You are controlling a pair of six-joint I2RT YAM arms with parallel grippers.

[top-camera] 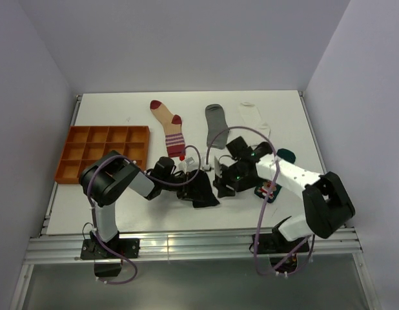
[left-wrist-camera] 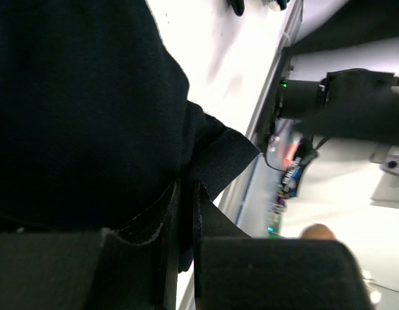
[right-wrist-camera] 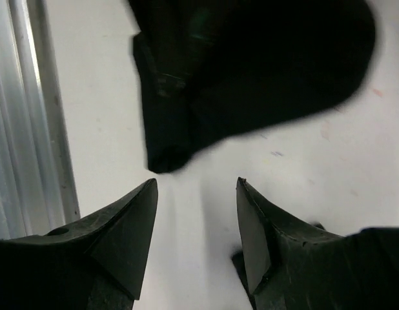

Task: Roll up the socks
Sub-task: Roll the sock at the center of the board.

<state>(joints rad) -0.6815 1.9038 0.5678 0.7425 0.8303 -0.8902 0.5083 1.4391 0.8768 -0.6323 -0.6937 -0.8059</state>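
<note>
A black sock (top-camera: 204, 194) lies bunched at the near middle of the table. My left gripper (top-camera: 186, 183) is shut on a fold of the black sock (left-wrist-camera: 83, 97), which fills the left wrist view, and the pinch shows at the left gripper (left-wrist-camera: 185, 194). My right gripper (top-camera: 224, 184) stands open just right of it. In its wrist view the right gripper (right-wrist-camera: 196, 184) hovers over bare table, with the black sock (right-wrist-camera: 251, 64) a little ahead of the tips. Further back lie a beige red-striped sock (top-camera: 170, 126), a grey sock (top-camera: 215, 119) and a white sock (top-camera: 254, 116). A dark teal sock (top-camera: 286, 155) lies under the right arm.
An orange compartment tray (top-camera: 102, 152) sits at the left of the table. The aluminium rail (top-camera: 186, 242) runs along the near edge, close to both grippers. Grey walls close in on both sides.
</note>
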